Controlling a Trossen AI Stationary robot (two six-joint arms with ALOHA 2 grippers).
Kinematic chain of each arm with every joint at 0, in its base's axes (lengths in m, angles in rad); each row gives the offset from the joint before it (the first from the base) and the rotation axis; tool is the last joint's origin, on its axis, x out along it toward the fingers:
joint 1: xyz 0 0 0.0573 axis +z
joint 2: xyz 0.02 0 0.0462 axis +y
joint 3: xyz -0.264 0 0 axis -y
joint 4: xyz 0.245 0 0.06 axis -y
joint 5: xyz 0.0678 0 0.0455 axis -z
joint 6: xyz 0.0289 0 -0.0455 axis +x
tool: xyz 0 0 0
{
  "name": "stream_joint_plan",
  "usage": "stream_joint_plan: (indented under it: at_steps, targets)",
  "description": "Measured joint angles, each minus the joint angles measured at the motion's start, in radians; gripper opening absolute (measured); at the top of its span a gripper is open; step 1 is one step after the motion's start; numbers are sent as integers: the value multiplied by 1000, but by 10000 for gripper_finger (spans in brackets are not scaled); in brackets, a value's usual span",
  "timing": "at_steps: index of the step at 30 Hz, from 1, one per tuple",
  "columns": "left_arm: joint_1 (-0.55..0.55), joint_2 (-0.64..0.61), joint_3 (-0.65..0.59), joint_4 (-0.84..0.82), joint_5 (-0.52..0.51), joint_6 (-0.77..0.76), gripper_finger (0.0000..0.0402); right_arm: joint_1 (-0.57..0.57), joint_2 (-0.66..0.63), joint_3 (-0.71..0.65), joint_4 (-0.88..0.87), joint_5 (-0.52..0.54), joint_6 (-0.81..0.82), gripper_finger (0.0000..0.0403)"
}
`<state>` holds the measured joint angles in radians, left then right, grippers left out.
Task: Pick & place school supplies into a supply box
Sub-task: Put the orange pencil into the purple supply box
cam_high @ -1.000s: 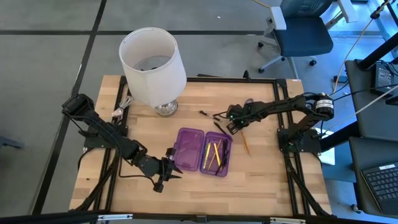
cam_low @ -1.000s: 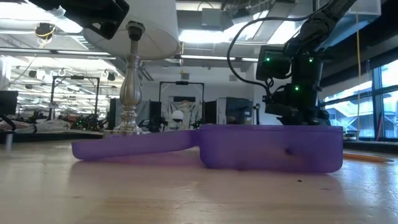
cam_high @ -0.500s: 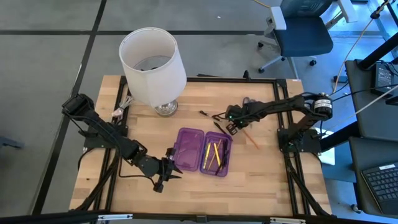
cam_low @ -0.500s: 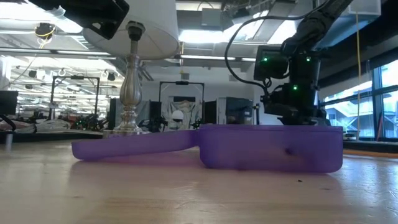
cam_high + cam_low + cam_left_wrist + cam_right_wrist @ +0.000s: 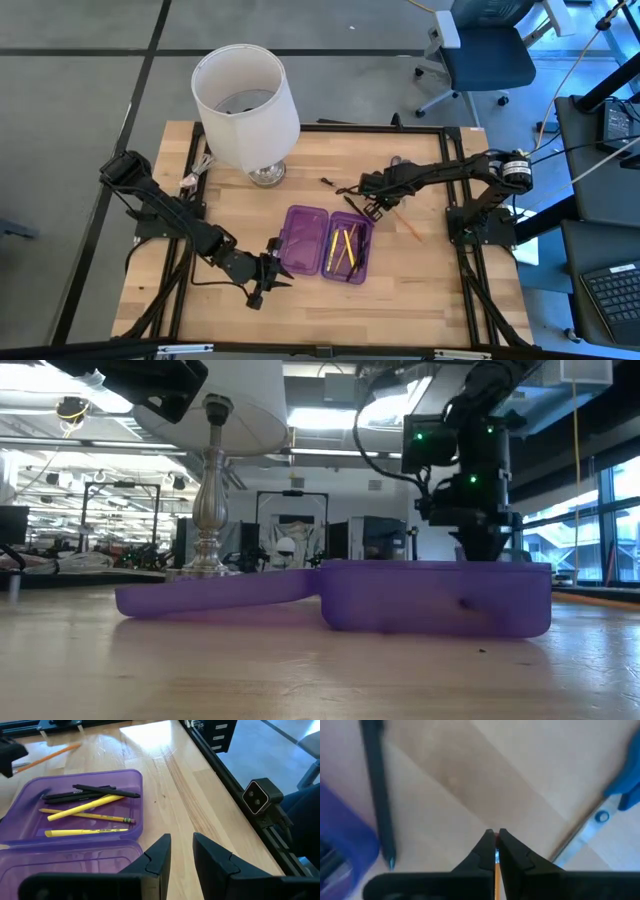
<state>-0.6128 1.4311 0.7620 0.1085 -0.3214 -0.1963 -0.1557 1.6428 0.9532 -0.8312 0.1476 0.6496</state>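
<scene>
The step in hand looks to be carrying an orange pencil (image 5: 403, 221) from the bare desk (image 5: 430, 285) to the purple pencil case (image 5: 327, 243). To do it well, I judge the right arm should lift until the trailing end of the pencil clears the near wall of the case. It should then turn the pencil parallel to the long side of the right-hand half, where the other pens already lie. It should lower before letting go, so the pencil drops flat and does not bounce out or catch on the rim.

The right gripper (image 5: 495, 842) is nearly closed, its two dark fingers pinched on the tip of the orange pencil, a sliver of which shows between them. It hangs close above the desk, just beside the upper right corner of the case. A loose black pen (image 5: 377, 795) lies on the wood next to the case wall. The blue-handled scissors (image 5: 600, 817) lie a little farther off, behind the gripper.

The case lies open and flat near the middle of the desk. Its right half holds yellow pencils (image 5: 85, 808) and black pens (image 5: 95, 792); its left half looks empty.

The left gripper (image 5: 180, 851) waits at the case's lower left corner, fingers slightly apart and holding nothing. A white lamp (image 5: 245, 105) stands at the back of the desk.
</scene>
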Motion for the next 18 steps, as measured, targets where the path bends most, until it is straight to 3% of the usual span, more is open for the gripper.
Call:
stream_joint_plan:
  at_steps: [6, 11, 18]
  targets:
    - [0, 0, 0, 0, 0, 0, 75, 32, -1, 119, -119, -32, -3, 12]
    - [0, 0, 0, 0, 0, -1, 75, 59, -3, 256, -127, -121, -27, 12]
    - [-1, 0, 0, -1, 1, -24, 75, 139, -3, 338, 252, -309, -94, 12]
